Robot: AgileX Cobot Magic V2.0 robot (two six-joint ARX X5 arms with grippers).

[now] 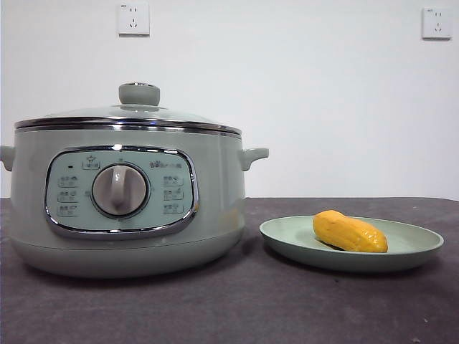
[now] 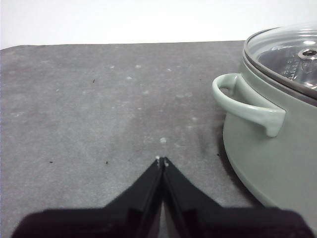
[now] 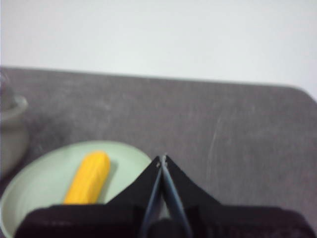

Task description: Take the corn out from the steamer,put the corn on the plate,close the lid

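Observation:
The sage-green steamer (image 1: 122,201) stands at the left of the front view, with the glass lid (image 1: 129,115) closed on it. The corn (image 1: 349,232) lies on the pale green plate (image 1: 401,254) to the steamer's right. My left gripper (image 2: 161,160) is shut and empty above the grey table, beside the steamer's side handle (image 2: 245,106); the lid (image 2: 282,54) shows there too. My right gripper (image 3: 162,158) is shut and empty, held high back from the near side of the plate (image 3: 44,183), with the corn (image 3: 89,177) ahead and to its left. Neither arm shows in the front view.
The grey table top (image 1: 237,308) stretches in front of the steamer and plate. A white wall with two sockets (image 1: 133,18) stands behind. The steamer's edge (image 3: 10,129) shows beside the plate in the right wrist view.

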